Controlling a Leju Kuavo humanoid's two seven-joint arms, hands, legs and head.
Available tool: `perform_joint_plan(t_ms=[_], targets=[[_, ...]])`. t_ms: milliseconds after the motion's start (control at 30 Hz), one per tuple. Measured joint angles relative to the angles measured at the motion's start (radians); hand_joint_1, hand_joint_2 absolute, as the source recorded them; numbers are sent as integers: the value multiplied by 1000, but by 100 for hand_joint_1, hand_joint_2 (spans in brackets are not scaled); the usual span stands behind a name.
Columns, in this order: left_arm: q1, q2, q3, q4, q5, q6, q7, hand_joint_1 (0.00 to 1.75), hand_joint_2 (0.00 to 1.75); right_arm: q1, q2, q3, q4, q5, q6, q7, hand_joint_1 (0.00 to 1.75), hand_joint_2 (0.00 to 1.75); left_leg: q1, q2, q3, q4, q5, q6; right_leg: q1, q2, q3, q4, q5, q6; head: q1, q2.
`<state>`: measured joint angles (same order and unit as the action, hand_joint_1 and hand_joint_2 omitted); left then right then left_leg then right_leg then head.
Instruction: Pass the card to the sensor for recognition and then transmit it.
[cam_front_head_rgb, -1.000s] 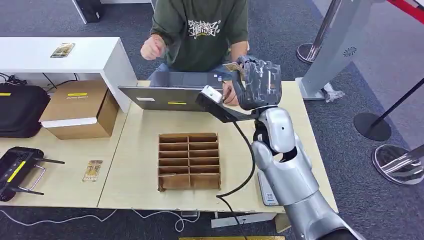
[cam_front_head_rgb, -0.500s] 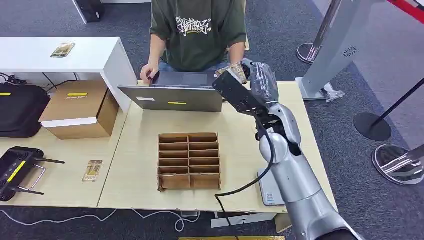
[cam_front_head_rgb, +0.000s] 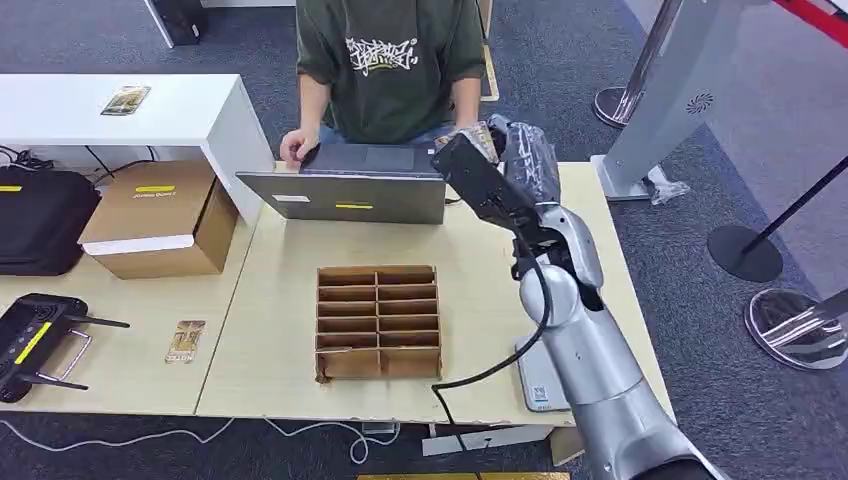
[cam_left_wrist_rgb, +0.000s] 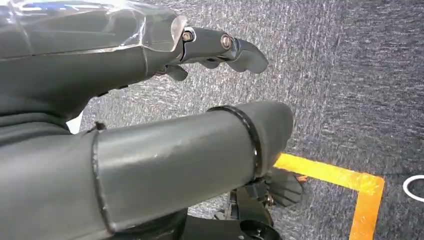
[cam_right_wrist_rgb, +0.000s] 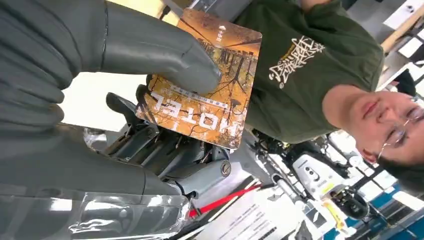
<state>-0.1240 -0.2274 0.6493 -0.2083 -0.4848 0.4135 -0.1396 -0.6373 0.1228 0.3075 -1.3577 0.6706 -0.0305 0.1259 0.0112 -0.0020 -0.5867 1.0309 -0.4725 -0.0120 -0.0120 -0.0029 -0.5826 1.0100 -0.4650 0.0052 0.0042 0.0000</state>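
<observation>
Card held up at the far edge of the desk

My right robot hand (cam_right_wrist_rgb: 125, 100) pinches the hotel card (cam_right_wrist_rgb: 202, 80) under its thumb, raised beside the laptop (cam_front_head_rgb: 345, 185), facing the seated person (cam_front_head_rgb: 385, 60); my left robot hand (cam_left_wrist_rgb: 150, 100) hangs over grey carpet (cam_left_wrist_rgb: 350, 75), fingers loosely spread, holding nothing; the divided cardboard tray (cam_front_head_rgb: 378, 320) sits mid-desk (cam_front_head_rgb: 270, 300).

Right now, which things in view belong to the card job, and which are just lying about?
Job:
- orange printed hotel card, pinched in the right robot hand
- person in the green shirt across the table

Lying about:
- brown cardboard divider tray
- grey laptop
- brown cardboard box
- black remote controller
- spare card on the table
- spare card on the white shelf
</observation>
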Motion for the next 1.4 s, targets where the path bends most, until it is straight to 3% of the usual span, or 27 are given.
perform_joint_plan(t_ms=[500,867,1400], targets=[[11,6,-4,0,1,5,0,0,0,6,-59,-15,-5,18,-32,18,173,175,0,0,0,0,0,0,0,0,0,0,0,0,0,0],[13,5,-14,0,3,18,-9,0,0,11,-70,-21,-5,20,-34,21,173,175,0,0,0,0,0,0,0,0,0,0,0,0,0,0],[18,-8,-14,0,22,43,-30,0,0,84,-137,-98,10,29,-74,7,169,175,0,0,0,0,0,0,0,0,0,0,0,0,0,0]])
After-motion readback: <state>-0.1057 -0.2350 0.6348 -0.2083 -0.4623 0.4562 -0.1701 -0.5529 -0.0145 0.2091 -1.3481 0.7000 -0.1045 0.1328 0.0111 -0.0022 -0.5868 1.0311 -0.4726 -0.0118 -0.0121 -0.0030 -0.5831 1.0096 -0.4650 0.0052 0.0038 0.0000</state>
